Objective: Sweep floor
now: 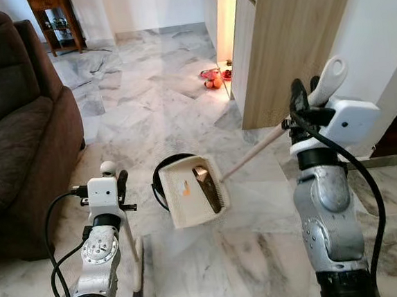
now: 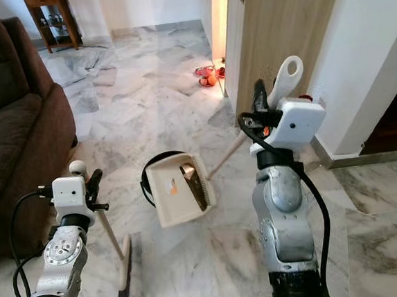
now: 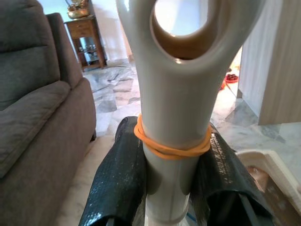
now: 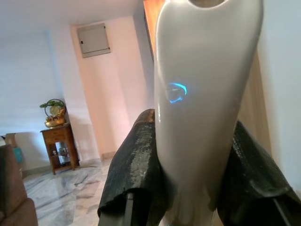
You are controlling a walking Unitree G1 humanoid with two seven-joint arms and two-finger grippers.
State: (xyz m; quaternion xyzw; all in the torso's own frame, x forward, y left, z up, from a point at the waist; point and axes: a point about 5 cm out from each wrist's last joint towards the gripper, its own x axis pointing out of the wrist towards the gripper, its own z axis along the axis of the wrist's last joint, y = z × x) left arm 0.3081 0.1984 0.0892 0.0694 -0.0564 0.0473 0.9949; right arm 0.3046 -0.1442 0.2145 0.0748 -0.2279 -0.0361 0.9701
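Two tools are in my grip: left hand [image 1: 115, 178] clamped on the broom [image 1: 136, 261], right hand [image 1: 305, 96] clamped on the dustpan handle [image 1: 326, 80]. The dustpan [image 1: 194, 190] is held up off the floor between them. I'd drag the bristles low toward its lip.

Brown sofa [image 1: 16, 130], wooden side table [image 1: 55, 18]

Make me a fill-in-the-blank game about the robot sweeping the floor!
1. The left gripper holds the handle of the ____.
2. The right gripper holds the long handle of the ____.
3. The band round the broom's handle is ____.
4. The big brown seat on the robot's left is a ____.

Missing words: broom; dustpan; orange; sofa
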